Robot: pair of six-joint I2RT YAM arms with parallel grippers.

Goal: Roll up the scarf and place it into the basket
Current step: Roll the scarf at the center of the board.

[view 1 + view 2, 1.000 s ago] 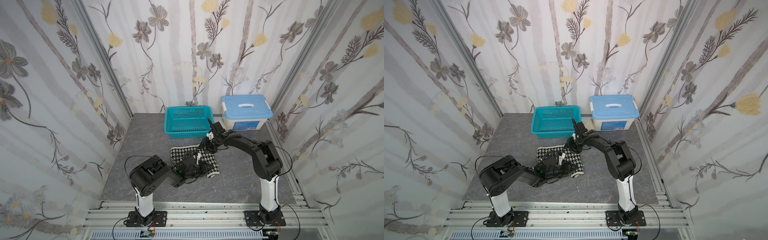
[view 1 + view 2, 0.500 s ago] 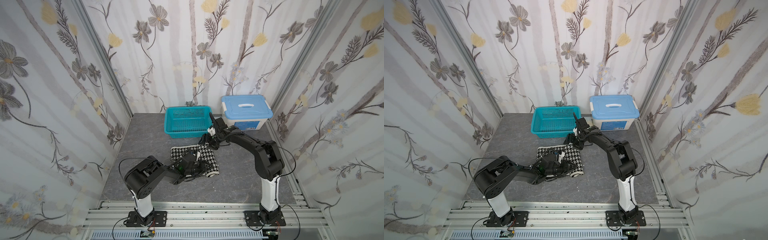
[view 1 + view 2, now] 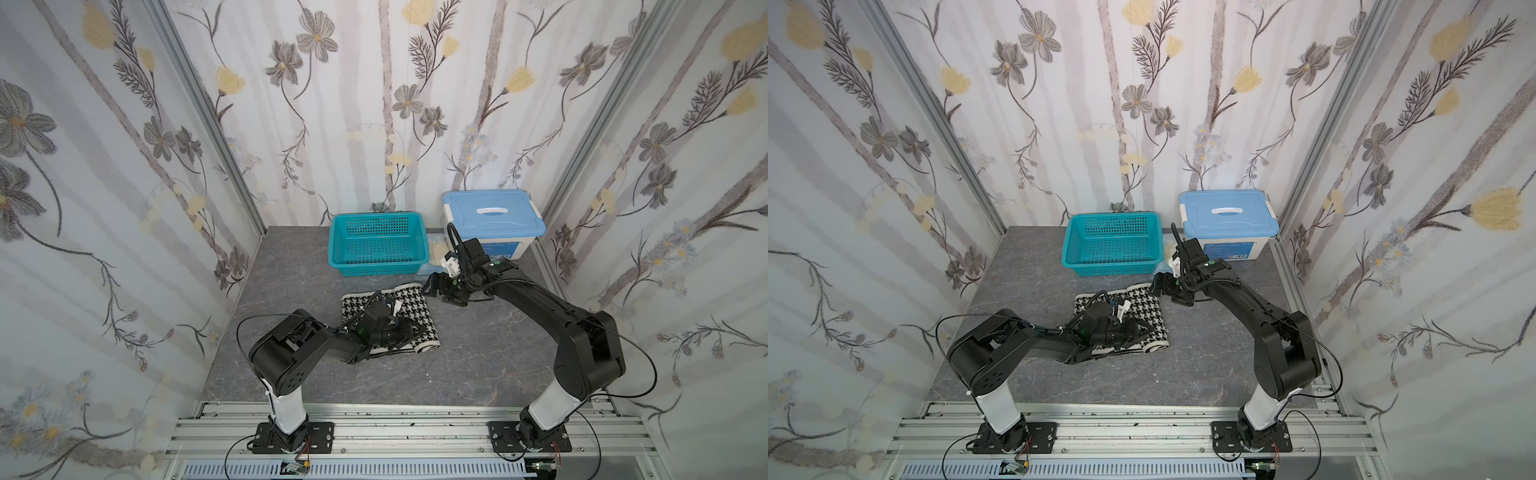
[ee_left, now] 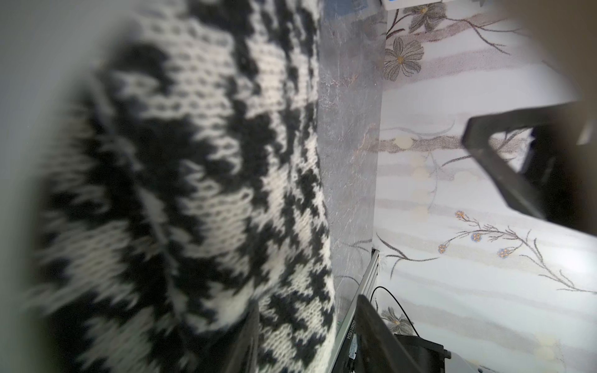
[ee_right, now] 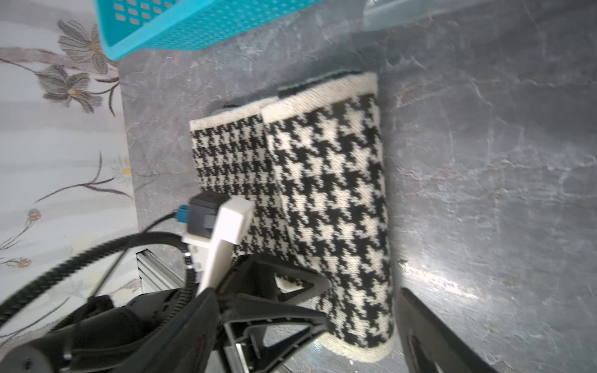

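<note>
1. Clock directions are read in a top view, with 12 at the back wall. The scarf (image 3: 415, 307) lies folded at mid-table (image 3: 478, 365), houndstooth side up, with white bands along its 12 and 6 o'clock edges. It is not in the basket.
2. In the right wrist view the scarf's 3 o'clock half (image 5: 339, 193) bulges higher than the flat half beside it.
3. The basket (image 3: 378, 268) stands at 12 o'clock from the scarf, near it but apart.
4. A box (image 3: 492, 216) with a blue lid sits at 1 o'clock, and a pale lump (image 3: 437, 251) fills the gap between the box and the basket.
5. The left gripper (image 3: 409, 332) lies low on the scarf's 6 o'clock edge, pointing to 3 o'clock. Its fingers (image 5: 274, 281) stand partway apart against the cloth, but I cannot tell whether they pinch it.
6. In the left wrist view, blurred knit (image 4: 210, 161) fills half the picture.
7. The right gripper (image 3: 430, 287) hangs just beside the scarf's 1 o'clock corner. Its jaws are spread wide with nothing between them.
8. In the way: the left arm covers the scarf's 7 o'clock part. The right wrist stands between the scarf's corner and the lump, close to the basket's 5 o'clock corner.
</note>
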